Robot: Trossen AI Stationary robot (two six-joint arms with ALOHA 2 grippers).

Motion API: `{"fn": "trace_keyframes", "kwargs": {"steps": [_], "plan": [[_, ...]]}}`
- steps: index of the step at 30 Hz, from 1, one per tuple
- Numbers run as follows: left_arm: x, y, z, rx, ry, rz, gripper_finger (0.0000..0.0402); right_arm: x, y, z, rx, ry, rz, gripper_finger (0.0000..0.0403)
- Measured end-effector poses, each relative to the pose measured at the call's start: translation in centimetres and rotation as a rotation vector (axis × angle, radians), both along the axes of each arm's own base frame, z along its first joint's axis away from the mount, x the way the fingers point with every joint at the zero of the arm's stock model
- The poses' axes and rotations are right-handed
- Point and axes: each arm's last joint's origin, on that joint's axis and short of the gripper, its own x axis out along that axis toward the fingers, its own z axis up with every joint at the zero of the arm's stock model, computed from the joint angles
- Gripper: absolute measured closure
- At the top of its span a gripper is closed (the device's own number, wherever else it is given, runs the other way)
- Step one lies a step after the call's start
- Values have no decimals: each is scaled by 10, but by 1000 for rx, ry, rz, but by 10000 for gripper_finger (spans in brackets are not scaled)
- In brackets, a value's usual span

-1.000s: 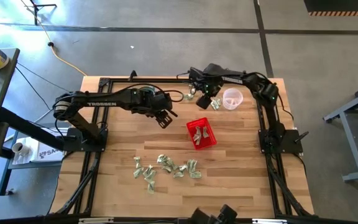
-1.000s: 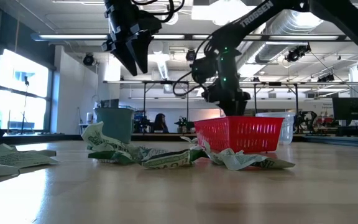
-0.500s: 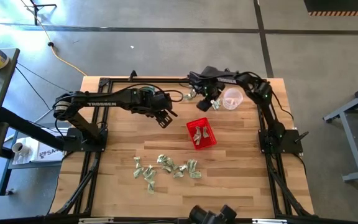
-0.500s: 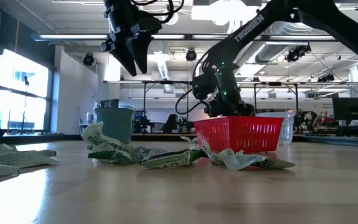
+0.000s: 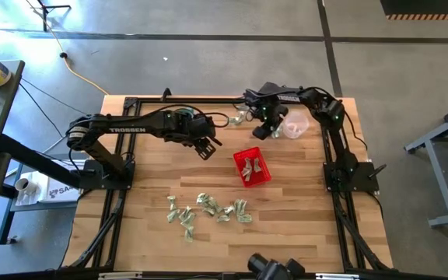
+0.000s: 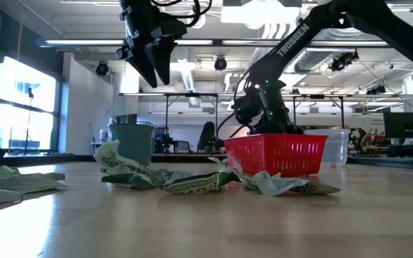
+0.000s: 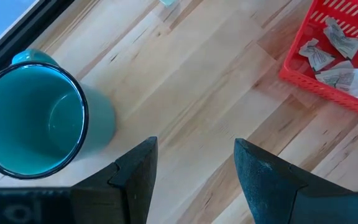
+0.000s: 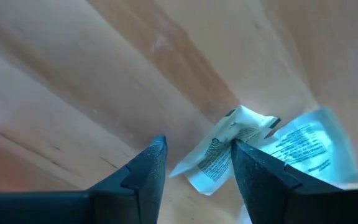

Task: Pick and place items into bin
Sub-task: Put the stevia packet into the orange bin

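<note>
The red bin (image 5: 237,159) stands mid-table with a few crumpled items (image 7: 328,56) inside. Several more items (image 5: 208,208) lie in a loose pile near the front edge, and others lie at the far side. My right gripper (image 5: 264,131) is low over the table beyond the bin, pointing steeply down. It is open, with a crumpled green-and-white item (image 8: 225,152) between its fingertips (image 8: 194,146); a paler piece (image 8: 309,146) lies beside that item. My left gripper (image 5: 207,149) hangs open and high, left of the bin. My right gripper comes at the crumpled item from above, its fingers on either side of the item's near end (image 8: 210,165), which lies on the wood. I cannot tell whether either finger touches it.
A clear plastic cup (image 5: 295,124) stands just right of my right gripper. A teal cup (image 7: 36,130) stands below my left gripper (image 7: 194,146). Bare wood lies between the bin and the front pile. Black frame rails (image 5: 115,194) run along the table's sides.
My right gripper has come down toward the table and shifted a little toward the clear cup, tipping steeper; it now covers the item that lay beside that cup. In the low view it has sunk behind the bin. My left arm has kept still.
</note>
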Motion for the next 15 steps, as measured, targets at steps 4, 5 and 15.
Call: {"fn": "trace_keyframes", "kwargs": {"steps": [4,5,15], "plan": [[0,0,0,6,0,2,156,1,3,-2,14,-3,13,235],[0,0,0,6,0,3,156,4,4,0,15,-11,27,244],[0,0,0,8,0,3,156,33,12,18,-2,-124,137,391]]}}
